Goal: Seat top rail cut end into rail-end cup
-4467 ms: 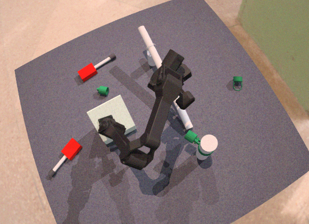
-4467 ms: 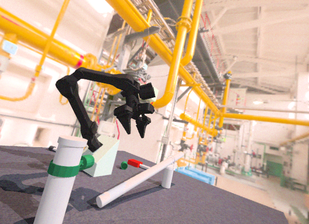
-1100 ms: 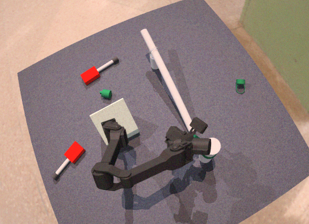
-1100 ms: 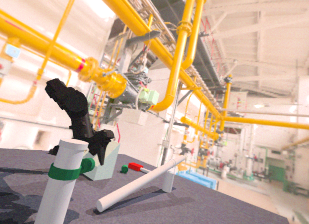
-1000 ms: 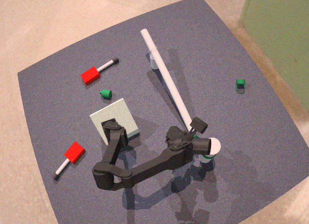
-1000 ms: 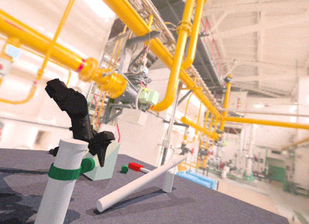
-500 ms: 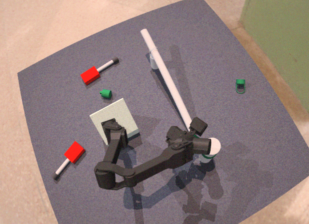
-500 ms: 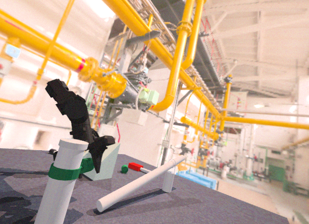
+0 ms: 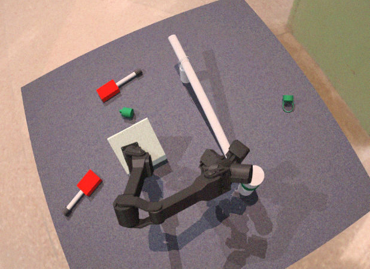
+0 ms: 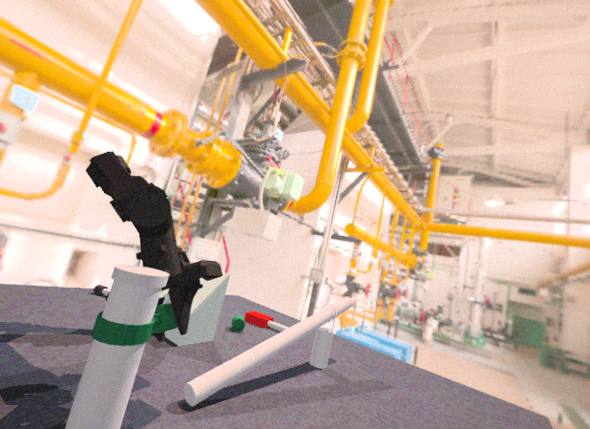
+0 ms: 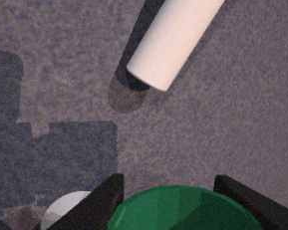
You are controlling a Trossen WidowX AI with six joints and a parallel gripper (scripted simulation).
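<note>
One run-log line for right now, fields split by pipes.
gripper: shut on green rail-end cup | rail: cut end outside cup | brace band: around big post

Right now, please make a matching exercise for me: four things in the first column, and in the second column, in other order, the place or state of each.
1. Rail-end cup
2. Brace band
3. Rail's cut end
4. Loop cap

A. around the big post
B. outside the cup
C. between the tool's fingers
D. around the rail

Pairs: 1-C, 2-A, 3-B, 4-D
</note>
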